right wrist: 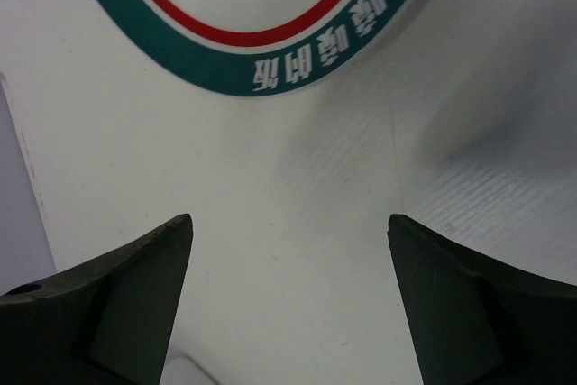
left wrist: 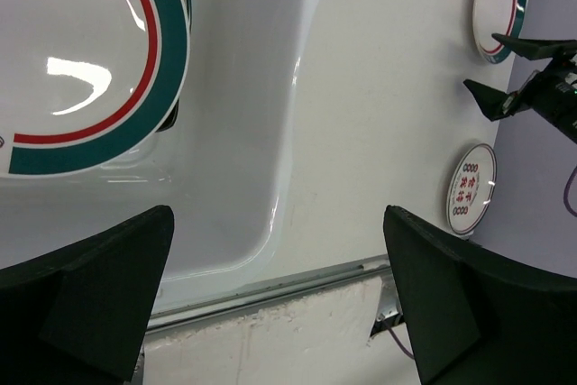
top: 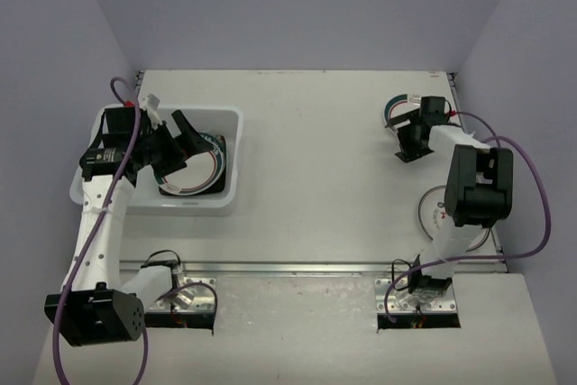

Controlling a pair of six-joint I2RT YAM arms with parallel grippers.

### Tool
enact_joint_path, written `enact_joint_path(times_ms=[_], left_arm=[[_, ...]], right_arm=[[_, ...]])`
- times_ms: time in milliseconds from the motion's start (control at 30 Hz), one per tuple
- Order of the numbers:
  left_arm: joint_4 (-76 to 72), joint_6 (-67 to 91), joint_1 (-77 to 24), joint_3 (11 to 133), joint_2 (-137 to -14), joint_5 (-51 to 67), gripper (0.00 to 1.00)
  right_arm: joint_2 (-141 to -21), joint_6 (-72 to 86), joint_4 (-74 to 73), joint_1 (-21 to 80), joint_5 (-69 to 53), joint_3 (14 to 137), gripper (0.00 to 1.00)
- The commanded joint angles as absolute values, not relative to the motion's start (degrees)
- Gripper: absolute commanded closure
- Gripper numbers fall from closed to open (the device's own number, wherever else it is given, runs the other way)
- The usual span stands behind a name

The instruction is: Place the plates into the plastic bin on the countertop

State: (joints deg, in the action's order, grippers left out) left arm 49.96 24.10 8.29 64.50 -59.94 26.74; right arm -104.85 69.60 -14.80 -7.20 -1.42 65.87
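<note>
Off-white flat countertop [top: 315, 205], metal rail [top: 297, 268] along the near edge. White translucent plastic bin [top: 237, 169] at left, holding a square black plate [top: 194, 190] with a round white teal-and-red-banded plate [top: 196, 169] on top. Left gripper [left wrist: 278, 223] hangs over the bin, jaws wide, nothing held. Far right: second teal-banded round plate [top: 395, 108] flat on the countertop; right gripper [right wrist: 288, 223] just beside it, jaws wide, empty. Round white plate with red characters [top: 435, 215] at near right, partly under the right arm.

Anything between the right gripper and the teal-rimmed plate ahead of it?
Nothing visible. The right gripper is open, and only bare countertop lies between it and the teal-rimmed plate.
</note>
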Motion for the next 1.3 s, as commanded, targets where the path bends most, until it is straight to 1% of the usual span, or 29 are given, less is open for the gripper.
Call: enact_joint_path(times_ms=[0,133,267,400,567,633,667,767,800,900,967,1067,1267], left_arm=[[48.7,22.7,7.7,62.6,-58.3,29.4,0.00],[48.7,22.4,7.6,62.3,-57.5,28.3,0.00],[48.8,22.2,7.6,63.6,-58.2,27.4,0.00],[48.8,22.1,7.6,65.2,-59.2,27.2,0.00],[48.7,22.4,7.6,66.1,-60.0,26.5,0.00],[48.2,22.6,7.6,66.1,-59.9,25.6,0.00],[47.9,22.9,7.6,66.1,-59.7,24.9,0.00],[47.4,23.7,7.6,66.2,-59.8,24.4,0.00],[47.1,23.9,7.6,66.3,-59.8,24.1,0.00],[46.2,24.3,7.6,65.9,-60.0,23.6,0.00],[45.2,24.5,7.6,65.2,-60.0,23.2,0.00],[43.5,25.5,7.6,65.3,-60.3,23.9,0.00],[38.5,27.1,7.6,66.7,-62.3,28.6,0.00]], right_arm=[[-105.2,80.1,1.6,-8.7,1.5,59.9,0.12],[-107.4,86.6,7.8,-9.8,2.9,56.8,0.13],[-108.8,91.0,12.1,-11.0,4.1,54.3,0.19],[-111.9,94.3,13.7,-12.0,3.9,54.3,0.22],[-115.8,96.8,13.9,-12.9,3.9,56.1,0.33],[-117.4,97.9,14.2,-13.2,2.7,56.7,0.39],[-118.1,98.7,14.2,-13.3,2.7,56.6,0.45],[-119.3,100.2,16.0,-13.4,1.6,55.7,0.74],[-119.8,100.7,17.9,-13.5,1.2,54.7,0.80],[-120.4,100.8,26.2,-13.8,-0.1,52.5,0.94],[-120.0,98.4,28.2,-13.8,-2.2,53.6,1.00],[-118.5,91.3,27.1,-13.4,-6.8,58.0,1.00],[-110.3,74.4,11.6,-10.5,-21.8,67.7,1.00]])
